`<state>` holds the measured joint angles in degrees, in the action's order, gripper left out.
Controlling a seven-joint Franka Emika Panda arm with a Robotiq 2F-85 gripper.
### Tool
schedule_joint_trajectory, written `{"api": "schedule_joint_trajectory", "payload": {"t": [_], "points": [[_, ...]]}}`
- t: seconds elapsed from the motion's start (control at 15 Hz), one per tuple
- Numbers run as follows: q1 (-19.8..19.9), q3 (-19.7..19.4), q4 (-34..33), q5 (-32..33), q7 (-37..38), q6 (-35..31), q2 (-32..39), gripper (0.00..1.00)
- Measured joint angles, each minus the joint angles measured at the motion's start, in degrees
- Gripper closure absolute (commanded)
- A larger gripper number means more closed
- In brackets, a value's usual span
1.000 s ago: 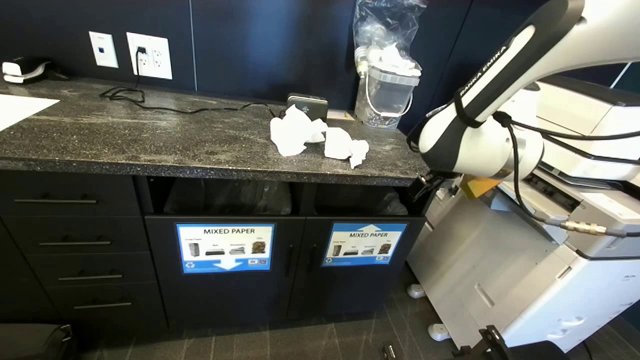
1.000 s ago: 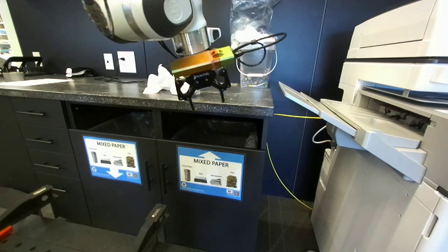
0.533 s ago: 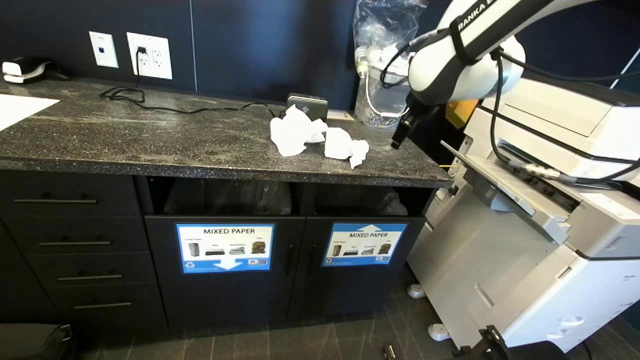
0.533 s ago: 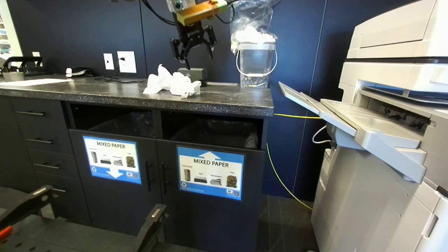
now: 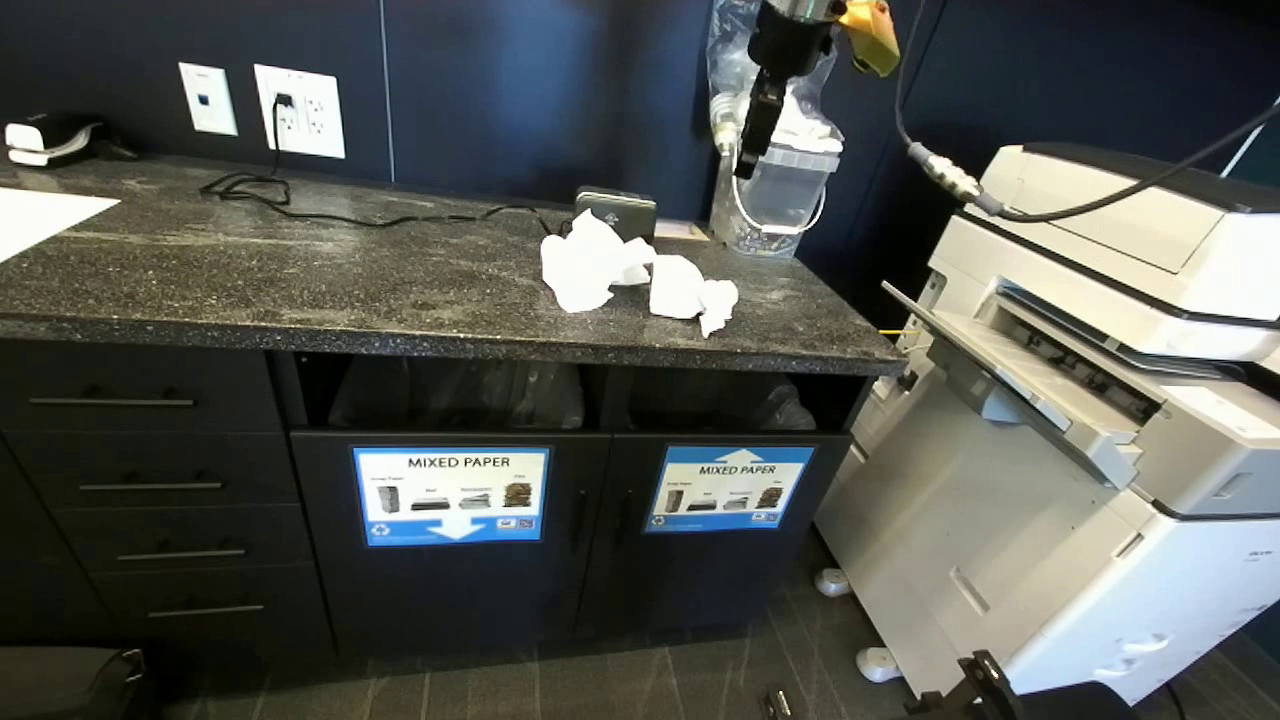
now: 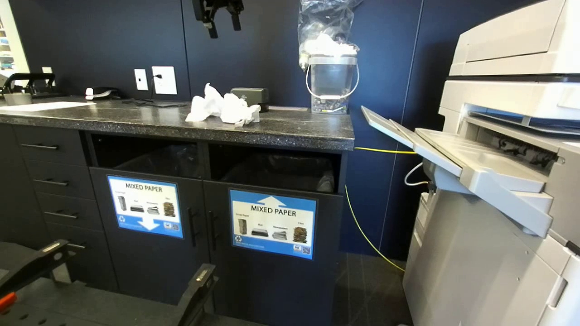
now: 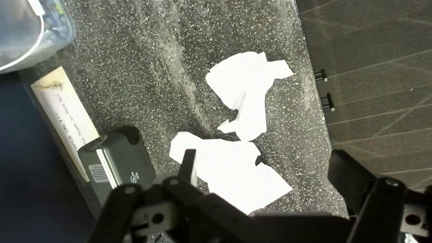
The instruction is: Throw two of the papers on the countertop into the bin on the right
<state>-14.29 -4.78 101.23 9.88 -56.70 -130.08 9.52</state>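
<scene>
Two crumpled white papers lie close together on the dark speckled countertop (image 5: 400, 270). The larger paper (image 5: 580, 265) is left of the smaller paper (image 5: 680, 288) in both exterior views. The wrist view shows the smaller paper (image 7: 251, 87) above the larger paper (image 7: 229, 168). My gripper (image 7: 265, 163) is open and empty. In both exterior views it hangs high above the countertop, apart from the papers, as an exterior view (image 6: 225, 28) shows. The bin on the right (image 6: 272, 176) is a dark cabinet slot below the countertop; its blue-and-white sign reads "MIXED PAPER", with an upward arrow.
A clear bucket (image 5: 780, 190) with a plastic bag stands at the back right. A small dark box (image 5: 618, 212) with a cable stands behind the papers. A similar left compartment (image 5: 455, 395) adjoins the bin. A large printer (image 5: 1050, 400) stands right of the counter.
My gripper has risen from near the counter's front edge to high above the countertop, shifting left in both exterior views. The papers have not moved.
</scene>
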Motion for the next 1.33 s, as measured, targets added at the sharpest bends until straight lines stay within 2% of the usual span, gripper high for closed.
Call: {"api": "schedule_joint_trajectory", "payload": {"t": [0.13, 0.33, 0.87, 1.07, 1.33], "points": [[2.79, 2.46, -5.99, 1.50, -1.93, 3.96, 3.72, 0.00], [5.56, 3.77, -14.09, 4.77, -3.12, 7.12, 10.71, 0.00], [8.80, 6.84, -34.07, 4.66, -5.94, 17.31, 29.19, 0.00], [9.01, 8.46, -39.32, 2.78, -6.49, 21.59, 32.87, 0.00], [8.93, 9.98, -41.76, 0.40, -6.40, 27.27, 34.32, 0.00]]}}
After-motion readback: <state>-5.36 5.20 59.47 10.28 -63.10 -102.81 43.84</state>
